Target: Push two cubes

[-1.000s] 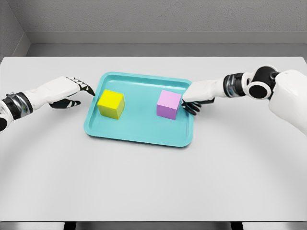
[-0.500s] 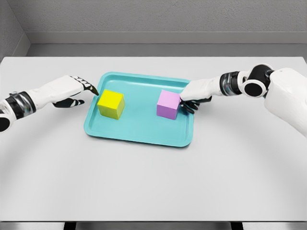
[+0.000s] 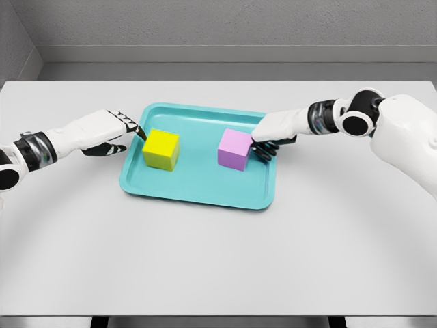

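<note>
Two robot hands at work, one per side, both over the rim of the tray. Left robot hand (image 3: 113,131): fingers extended and close together, nothing grasped, dark fingertips (image 3: 138,132) touching or just short of the left face of the yellow plastic cube (image 3: 161,149); contact not certain from this view. Right robot hand (image 3: 272,133): flat white back turned toward the camera, dark fingers (image 3: 265,149) curled underneath, nothing enclosed, pressed against the right face of the pale purple cube (image 3: 234,149). Neither hand wraps a cube; each presents a side of the hand to an outer face, which fits pushing rather than lifting, and the two hands face each other, so a push would likely drive the cubes inward toward the tray's middle. Both cubes sit flat on the floor of the shallow turquoise rectangular tray (image 3: 198,191), well apart, with bare tray between them; the raised rim probably serves to keep them from sliding off. Tray rests on the plain light-grey surface (image 3: 218,260), slightly behind centre. Count: cubes, two (one yellow, one purple); trays, one; robot hands, two; white arms, two, entering from either edge.
</note>
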You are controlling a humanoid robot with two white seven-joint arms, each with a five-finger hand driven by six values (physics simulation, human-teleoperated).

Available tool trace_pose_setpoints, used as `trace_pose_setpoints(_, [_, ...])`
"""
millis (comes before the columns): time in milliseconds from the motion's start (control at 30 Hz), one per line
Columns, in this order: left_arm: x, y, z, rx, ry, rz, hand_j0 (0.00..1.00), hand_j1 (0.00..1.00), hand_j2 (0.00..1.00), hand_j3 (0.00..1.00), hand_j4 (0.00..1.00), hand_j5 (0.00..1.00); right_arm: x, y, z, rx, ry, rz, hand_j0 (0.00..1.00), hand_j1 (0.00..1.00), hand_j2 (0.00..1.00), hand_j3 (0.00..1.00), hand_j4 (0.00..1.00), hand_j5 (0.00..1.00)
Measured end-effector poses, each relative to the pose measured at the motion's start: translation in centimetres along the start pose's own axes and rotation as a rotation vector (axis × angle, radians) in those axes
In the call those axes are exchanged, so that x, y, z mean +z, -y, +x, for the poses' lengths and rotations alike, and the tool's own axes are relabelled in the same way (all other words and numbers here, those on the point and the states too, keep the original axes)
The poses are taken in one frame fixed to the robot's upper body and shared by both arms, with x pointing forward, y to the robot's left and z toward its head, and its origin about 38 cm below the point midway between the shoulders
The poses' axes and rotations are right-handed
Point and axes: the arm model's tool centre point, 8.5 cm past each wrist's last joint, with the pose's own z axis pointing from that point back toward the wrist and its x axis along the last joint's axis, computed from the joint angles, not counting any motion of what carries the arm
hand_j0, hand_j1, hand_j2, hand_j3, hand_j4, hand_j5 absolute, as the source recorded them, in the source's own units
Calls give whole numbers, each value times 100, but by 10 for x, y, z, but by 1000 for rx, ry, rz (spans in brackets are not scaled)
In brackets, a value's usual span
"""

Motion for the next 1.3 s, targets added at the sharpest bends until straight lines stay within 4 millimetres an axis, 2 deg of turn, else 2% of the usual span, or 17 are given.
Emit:
trace_pose_setpoints(300, [-6,-6,6,-19,21,6,64,64,64,64,64,64,-4,8,1,4,2,-6,12,12,12,12,12,12])
trace_pose_setpoints(833, [-17,-6,17,-30,57,-6,64,64,64,64,64,64,-13,12,1,5,-7,2,12,12,12,12,12,12])
trace_pose_setpoints(1200, [-2,-9,5,-38,24,-13,64,64,64,64,64,64,-18,18,2,8,-3,0,12,12,12,12,12,12])
trace_pose_setpoints(1300, [0,-4,8,-37,33,-21,64,64,64,64,64,64,-19,20,3,11,-2,-2,12,12,12,12,12,12])
